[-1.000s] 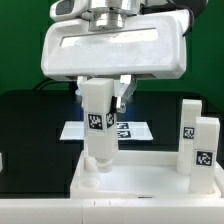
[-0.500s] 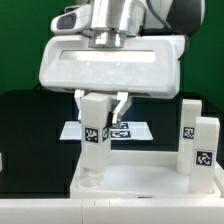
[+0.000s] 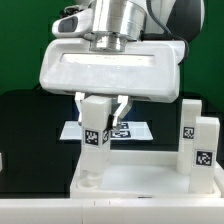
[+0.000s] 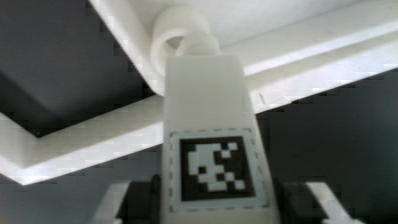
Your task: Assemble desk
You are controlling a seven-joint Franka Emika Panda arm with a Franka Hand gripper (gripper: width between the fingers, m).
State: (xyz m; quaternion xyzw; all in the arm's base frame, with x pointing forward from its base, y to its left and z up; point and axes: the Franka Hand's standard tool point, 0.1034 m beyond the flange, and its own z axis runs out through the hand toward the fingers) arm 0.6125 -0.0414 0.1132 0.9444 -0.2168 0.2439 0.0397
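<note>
In the exterior view my gripper (image 3: 101, 108) is shut on a white square-section leg (image 3: 94, 150) that bears a black-and-white tag. The leg stands almost upright, with its lower end at the round corner socket (image 3: 89, 181) at the exterior view's left end of the white tabletop (image 3: 140, 182). In the wrist view the same leg (image 4: 210, 110) runs from between my fingers (image 4: 130, 205) down to the socket (image 4: 180, 42) on the tabletop (image 4: 63, 152). Two more tagged legs (image 3: 189, 125) (image 3: 205, 148) stand upright at the tabletop's right end.
The marker board (image 3: 128, 129) lies flat on the black table behind the held leg. The wide white wrist housing (image 3: 110, 68) hangs over the tabletop's left and middle. A green wall closes off the back.
My wrist has come down with the leg in its grip, mostly between the oldest frame and half a second ago. Since then both have come down slightly more.
</note>
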